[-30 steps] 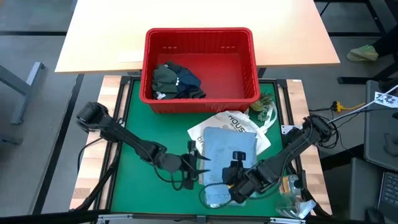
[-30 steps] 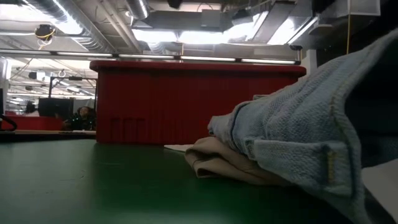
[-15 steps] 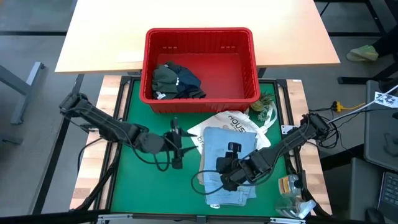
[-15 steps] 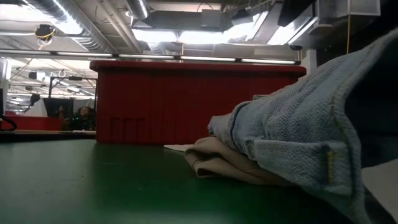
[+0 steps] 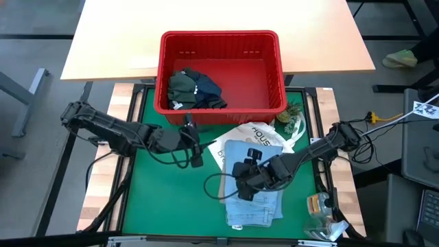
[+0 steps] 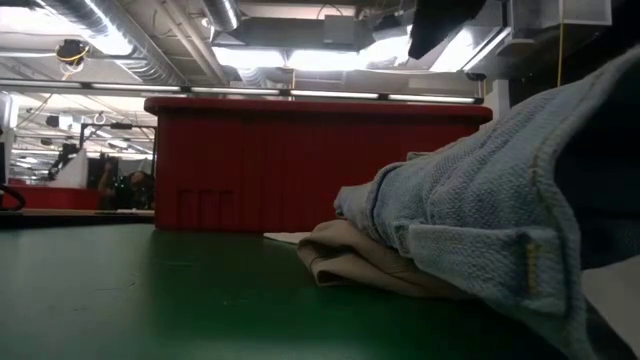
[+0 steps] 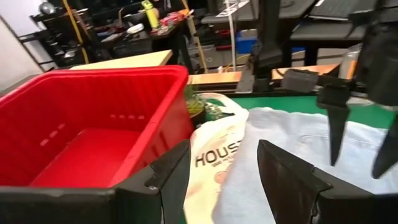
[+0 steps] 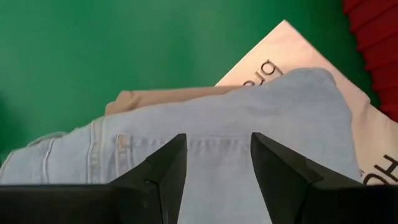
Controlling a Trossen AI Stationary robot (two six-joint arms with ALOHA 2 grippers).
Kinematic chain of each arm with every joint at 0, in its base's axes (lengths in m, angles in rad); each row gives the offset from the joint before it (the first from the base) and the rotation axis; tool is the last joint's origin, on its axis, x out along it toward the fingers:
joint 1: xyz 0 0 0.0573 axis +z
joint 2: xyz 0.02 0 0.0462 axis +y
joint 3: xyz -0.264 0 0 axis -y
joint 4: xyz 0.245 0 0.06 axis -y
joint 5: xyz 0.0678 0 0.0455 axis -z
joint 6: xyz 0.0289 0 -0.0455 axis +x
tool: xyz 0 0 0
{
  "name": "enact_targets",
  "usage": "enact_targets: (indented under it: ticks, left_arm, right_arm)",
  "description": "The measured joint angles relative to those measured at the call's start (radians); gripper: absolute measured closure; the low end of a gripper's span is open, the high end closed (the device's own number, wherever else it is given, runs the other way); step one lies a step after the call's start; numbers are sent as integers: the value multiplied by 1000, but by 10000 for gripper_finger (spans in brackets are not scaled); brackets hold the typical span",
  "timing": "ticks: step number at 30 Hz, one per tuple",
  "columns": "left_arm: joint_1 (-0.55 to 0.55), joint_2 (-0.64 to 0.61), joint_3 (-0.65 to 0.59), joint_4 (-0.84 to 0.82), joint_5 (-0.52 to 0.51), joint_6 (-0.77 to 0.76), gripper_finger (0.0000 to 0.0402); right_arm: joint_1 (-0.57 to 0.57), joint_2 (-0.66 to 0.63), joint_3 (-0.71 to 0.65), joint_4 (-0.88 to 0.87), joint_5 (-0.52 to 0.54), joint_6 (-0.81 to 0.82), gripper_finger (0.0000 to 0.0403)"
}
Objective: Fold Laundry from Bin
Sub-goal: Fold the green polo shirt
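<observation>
Both hands stand open and empty: left hand (image 5: 193, 140) beside the red bin (image 5: 221, 40), right hand (image 5: 245, 175) over the limp light blue jeans (image 5: 255, 199) on the bench (image 5: 164, 206); pinch their hem.

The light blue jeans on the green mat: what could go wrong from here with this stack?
1. The light blue jeans lie over a beige garment and the white tote bag; a pinch by the right gripper might lift them too.
2. The left gripper, open beside the red bin, might bump its wall.
</observation>
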State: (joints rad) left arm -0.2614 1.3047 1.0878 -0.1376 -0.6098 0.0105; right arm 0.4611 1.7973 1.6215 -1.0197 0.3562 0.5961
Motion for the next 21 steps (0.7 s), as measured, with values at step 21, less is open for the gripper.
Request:
enact_targets:
  ticks: [21]
  left_arm:
    - [364, -1, 11, 20, 1, 130, 221]
  right_arm:
    - [-25, 0, 0, 26, 37, 0, 224]
